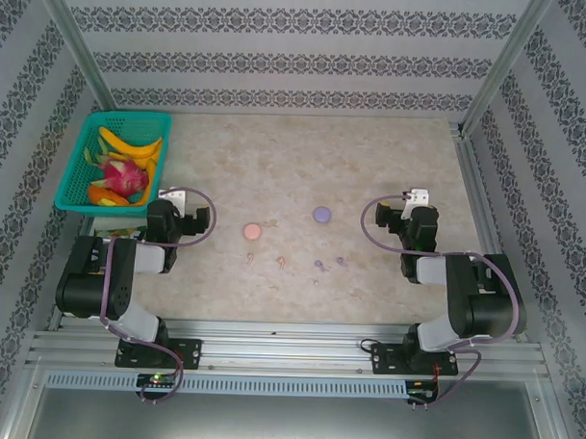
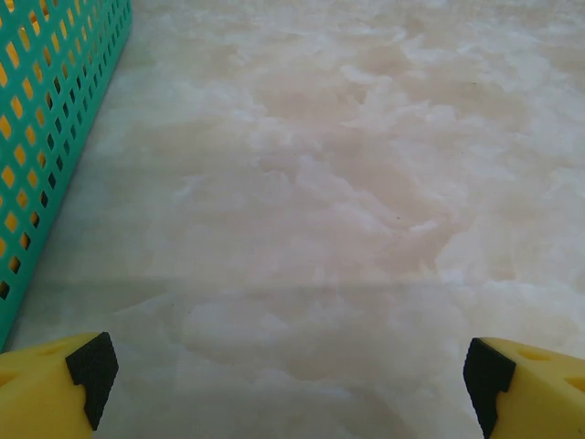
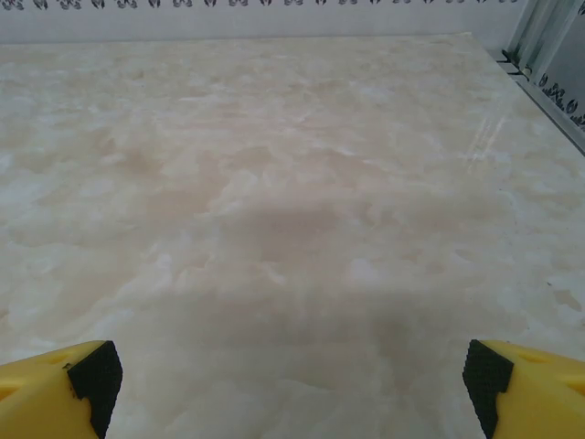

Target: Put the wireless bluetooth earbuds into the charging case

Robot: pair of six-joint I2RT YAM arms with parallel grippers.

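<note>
Marbled beige tabletop point(image 1: 372, 155), enclosed by patterned walls. A green basket point(image 1: 75, 169) of fruit stands beyond and to the left of the left pincer point(image 2: 291, 380).

Left pincer: released, yellow fingers spread wide, bare table between them, nothing held. Right pincer point(image 3: 291, 384): likewise released and empty.

Task items, located from the overhead view:
- Pink earbuds point(image 1: 249, 258): tiny pieces lying loose on the table, to the right of the left pincer, nearer the arm bases than it is, and well apart from it.
- Purple earbuds point(image 1: 341, 261): to the left of the right pincer, also nearer the bases, and well apart from it.
- A pink disc point(image 1: 251, 232) sits just beyond the pink pieces, and a purple disc point(image 1: 321, 214) sits beyond the purple ones. These are judged to be the charging cases. Whether either is open cannot be told at this size.

Assessment: no earbud is seated, and the step in hand is judged to be the first reach.

Recommendations:
- Bring the nearer pincer directly over one earbud.
- Narrow the fingers before descending, so that neighbouring pieces are not knocked.
- Close across the piece's short side.
- Carry it to the disc of matching colour.

The pieces look small and smooth, so a slip or flick on closing is the main risk.
</note>
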